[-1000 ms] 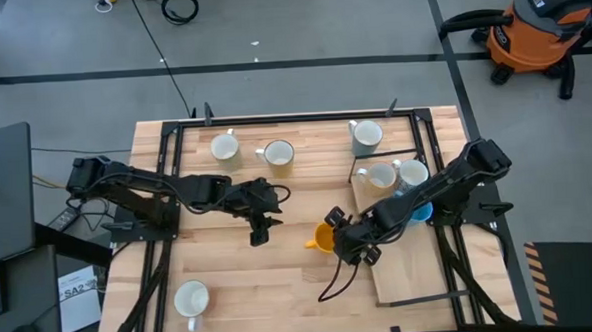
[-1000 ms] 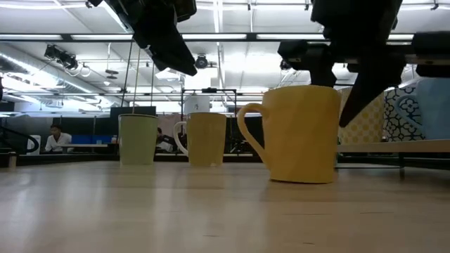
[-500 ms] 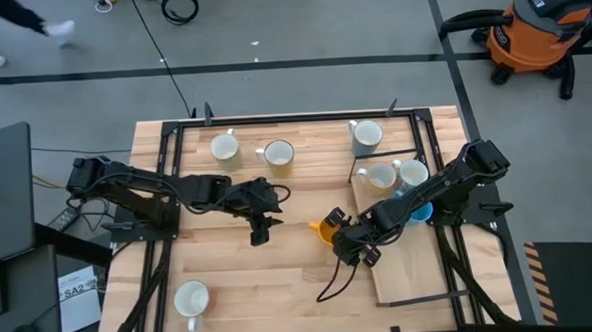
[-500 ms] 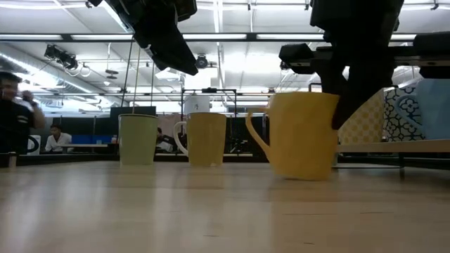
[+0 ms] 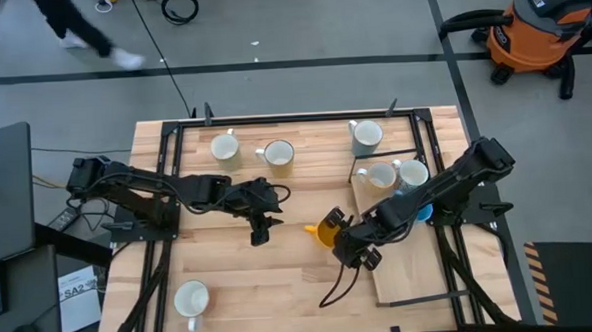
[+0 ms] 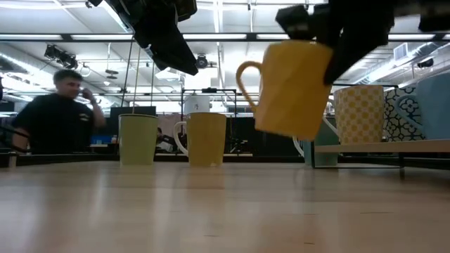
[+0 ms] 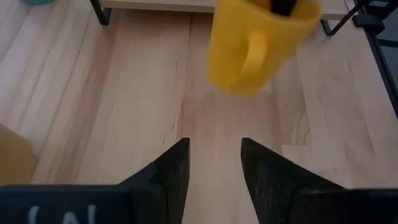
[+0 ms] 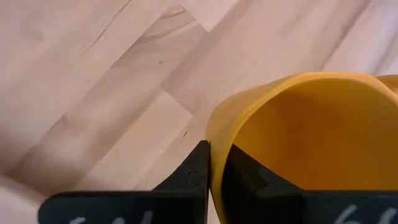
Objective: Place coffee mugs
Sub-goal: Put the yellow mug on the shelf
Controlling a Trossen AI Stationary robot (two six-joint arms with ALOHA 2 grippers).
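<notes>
Hanging tilted off table; yellow mug (image 6: 292,88); rim pinched by right gripper (image 8: 214,163)

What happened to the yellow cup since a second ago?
The right pincer closed on the rim of the yellow mug and lifted it off the table; it now hangs tilted in the air. The left pincer stayed open in the same spot, and the other mugs did not move.

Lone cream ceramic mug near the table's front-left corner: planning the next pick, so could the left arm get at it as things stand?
Probably yes: the lone cream ceramic mug stands alone on bare wood, and the left end effector is open and empty.
</notes>
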